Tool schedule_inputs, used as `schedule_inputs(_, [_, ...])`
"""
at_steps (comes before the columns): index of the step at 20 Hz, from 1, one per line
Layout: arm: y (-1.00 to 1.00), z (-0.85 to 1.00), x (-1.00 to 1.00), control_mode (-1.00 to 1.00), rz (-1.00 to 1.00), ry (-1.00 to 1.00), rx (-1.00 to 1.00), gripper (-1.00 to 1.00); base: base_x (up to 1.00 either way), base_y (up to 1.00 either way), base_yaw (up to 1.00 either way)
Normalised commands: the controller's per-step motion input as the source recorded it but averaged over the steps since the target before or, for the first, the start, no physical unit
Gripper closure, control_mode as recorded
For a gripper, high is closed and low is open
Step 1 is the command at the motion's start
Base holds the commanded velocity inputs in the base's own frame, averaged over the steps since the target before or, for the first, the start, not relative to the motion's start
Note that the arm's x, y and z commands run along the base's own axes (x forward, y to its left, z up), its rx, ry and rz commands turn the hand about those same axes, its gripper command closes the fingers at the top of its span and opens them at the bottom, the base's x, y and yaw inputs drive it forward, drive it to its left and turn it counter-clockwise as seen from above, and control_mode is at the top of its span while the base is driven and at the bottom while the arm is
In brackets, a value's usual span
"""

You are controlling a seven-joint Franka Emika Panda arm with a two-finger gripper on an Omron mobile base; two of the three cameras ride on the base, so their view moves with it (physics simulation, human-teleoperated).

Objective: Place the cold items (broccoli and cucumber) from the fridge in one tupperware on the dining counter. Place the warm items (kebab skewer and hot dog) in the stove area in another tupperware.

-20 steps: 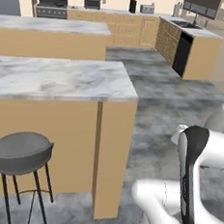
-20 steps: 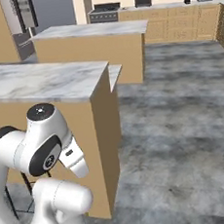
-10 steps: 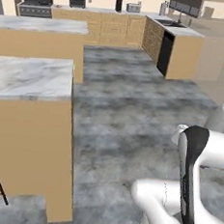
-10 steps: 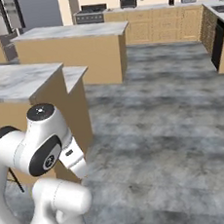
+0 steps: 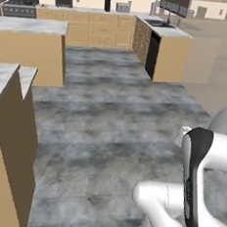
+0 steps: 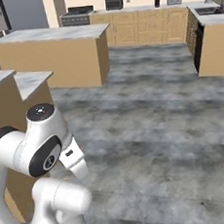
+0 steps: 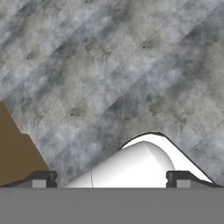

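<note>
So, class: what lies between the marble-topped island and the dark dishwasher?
Only bare grey floor between island and dishwasher, seen in the right base view.

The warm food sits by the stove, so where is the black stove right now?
The black stove stands at the far wall in the right base view, left of the black microwave and behind the marble-topped island.

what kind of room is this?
A home-style kitchen, rendered. A stove and microwave sit along the back wall of wood cabinets, a marble-topped island stands mid-room, and a sink counter runs along one side.
</note>
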Motion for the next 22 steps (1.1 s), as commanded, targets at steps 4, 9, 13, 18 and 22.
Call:
schedule_inputs(4, [0.0, 0.0, 0.0, 1.0, 0.0, 0.0, 0.0, -1.0, 1.0, -0.6, 0.0])
schedule_inputs(9, [0.0, 0.0, 0.0, 1.0, 0.0, 0.0, 0.0, -1.0, 1.0, -0.3, 0.0])
schedule_inputs(13, [0.0, 0.0, 0.0, 1.0, 0.0, 0.0, 0.0, -1.0, 1.0, -0.18, 0.0])
schedule_inputs(18, [0.0, 0.0, 0.0, 1.0, 0.0, 0.0, 0.0, -1.0, 1.0, -0.2, 0.0])
schedule_inputs(22, [0.0, 0.0, 0.0, 1.0, 0.0, 0.0, 0.0, -1.0, 1.0, -0.33, 0.0])
